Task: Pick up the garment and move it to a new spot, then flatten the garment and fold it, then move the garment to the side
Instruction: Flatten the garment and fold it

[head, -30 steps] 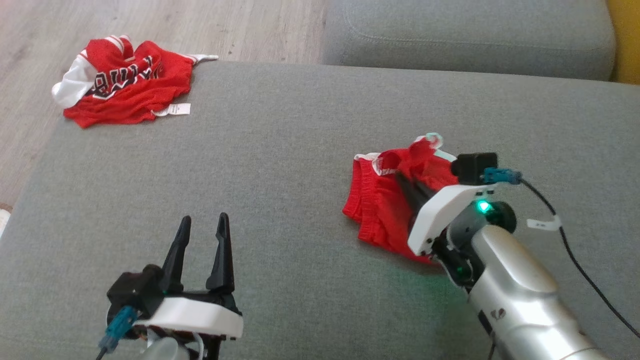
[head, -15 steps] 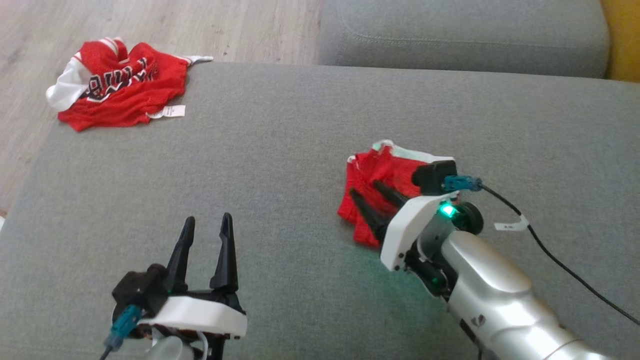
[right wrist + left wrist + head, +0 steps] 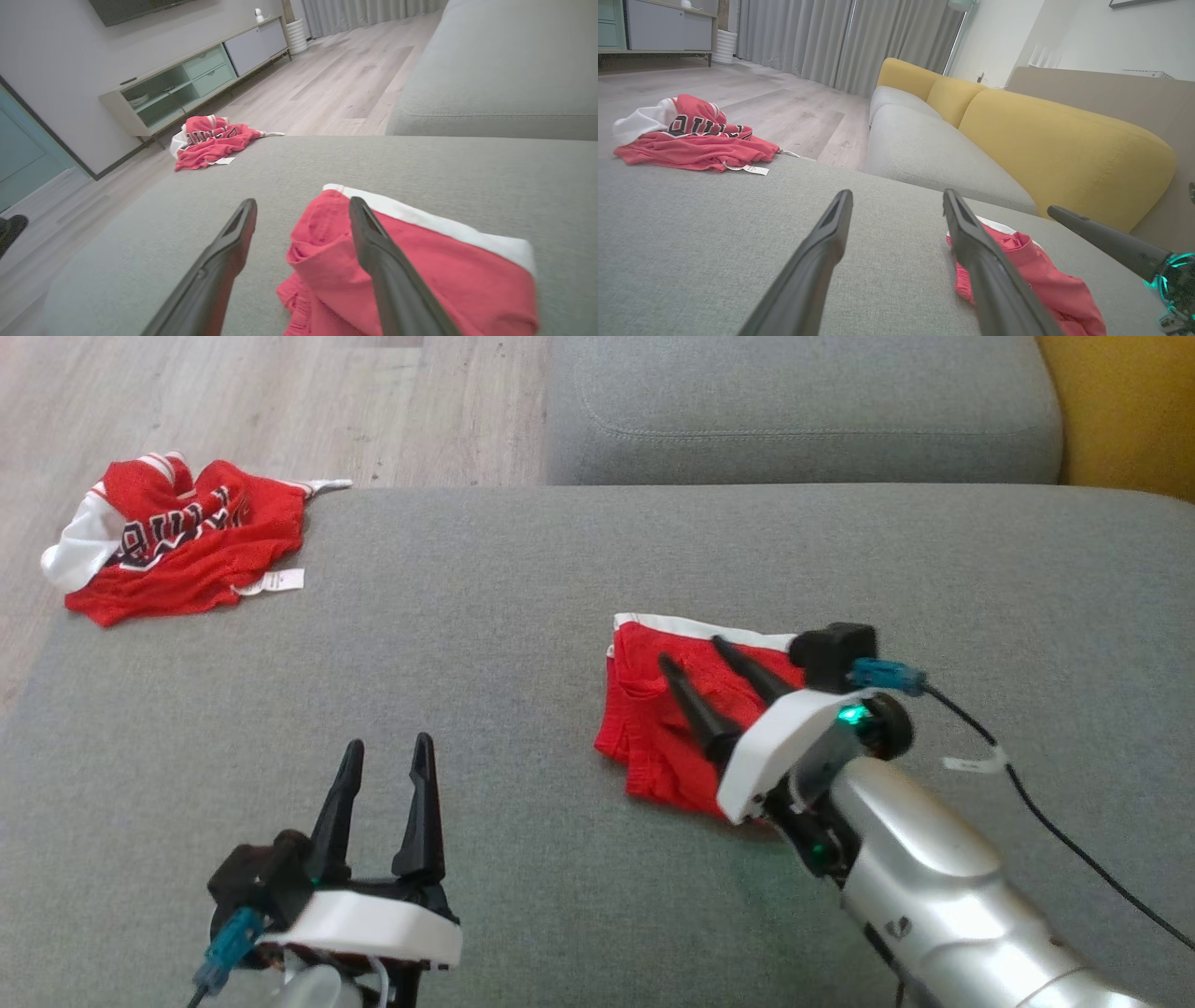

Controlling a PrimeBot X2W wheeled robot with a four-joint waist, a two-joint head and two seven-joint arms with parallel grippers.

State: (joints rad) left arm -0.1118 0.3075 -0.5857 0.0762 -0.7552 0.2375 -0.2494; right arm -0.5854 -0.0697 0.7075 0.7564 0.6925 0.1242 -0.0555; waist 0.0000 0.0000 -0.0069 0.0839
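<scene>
Your right tool (image 3: 692,650) stands wide open with its two fingers spread, and it has hold of nothing. It hangs over the garment (image 3: 649,733), a red piece with a white band along its far edge, which lies in a rumpled fold on the grey sofa seat (image 3: 485,616), right of the middle. In the right wrist view one finger crosses the red cloth and the other shows against the bare grey fabric beside it. From these angles you cannot quite tell whether the tips touch the cloth or sit just above it.

Your left tool (image 3: 387,742) is also fully open and empty. It sits low at the near left of the seat, fingers pointing away from you, well apart from the garment.

A red jersey (image 3: 177,551) with dark lettering, a white sleeve and a small white tag lies crumpled at the seat's far left corner, next to the wooden floor (image 3: 280,392). A black cable (image 3: 1055,826) trails from the right wrist across the seat.
</scene>
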